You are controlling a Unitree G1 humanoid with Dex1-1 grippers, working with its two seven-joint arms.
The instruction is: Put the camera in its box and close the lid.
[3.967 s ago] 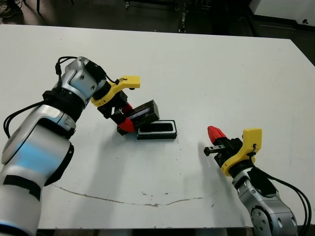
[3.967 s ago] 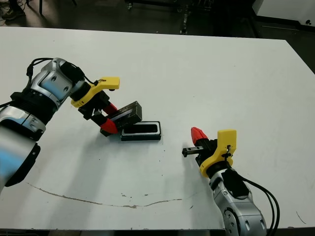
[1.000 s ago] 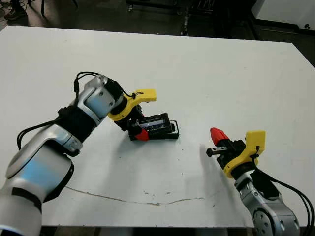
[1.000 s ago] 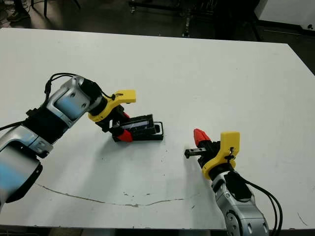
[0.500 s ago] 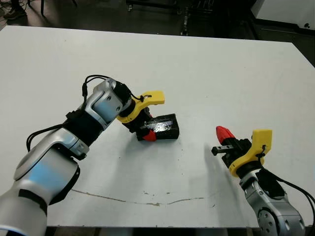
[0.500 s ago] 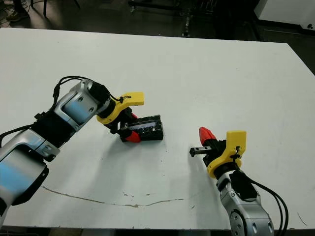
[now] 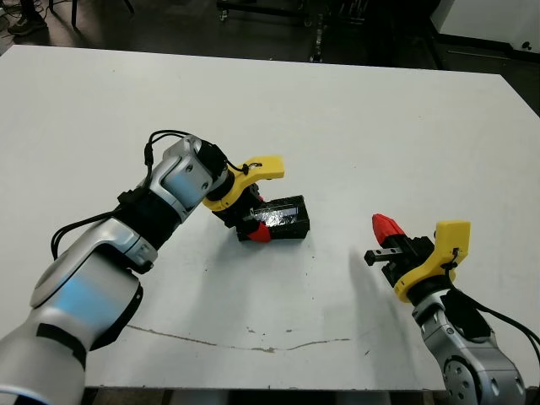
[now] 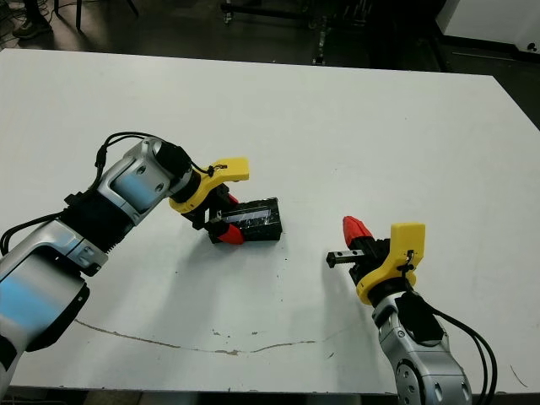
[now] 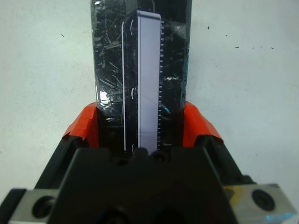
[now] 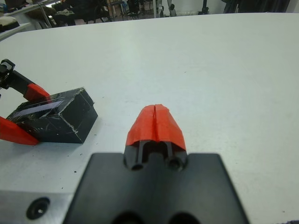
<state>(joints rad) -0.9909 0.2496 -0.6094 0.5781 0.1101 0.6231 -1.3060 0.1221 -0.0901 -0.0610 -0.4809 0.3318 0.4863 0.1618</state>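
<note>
Lowered since earlier, lid point(image 7: 281, 211) seemingly caps box point(image 7: 291, 226).

Arms: I saw silver-grey shells with black joint bands.
Cables: black, looped near each wrist.
Left gripper point(image 7: 256, 226): yellow bracket, black body, red-tipped fingers.
Right gripper point(image 7: 384, 228): the same colours.

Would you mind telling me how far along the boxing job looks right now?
Nearly done, it seems. The lid lies flat on the box, forming one closed block on the table; the camera is out of sight, presumably inside. The left gripper straddles the lid's end, one red finger each side. The right gripper is shut and idle. Left: let go and withdraw.
</note>
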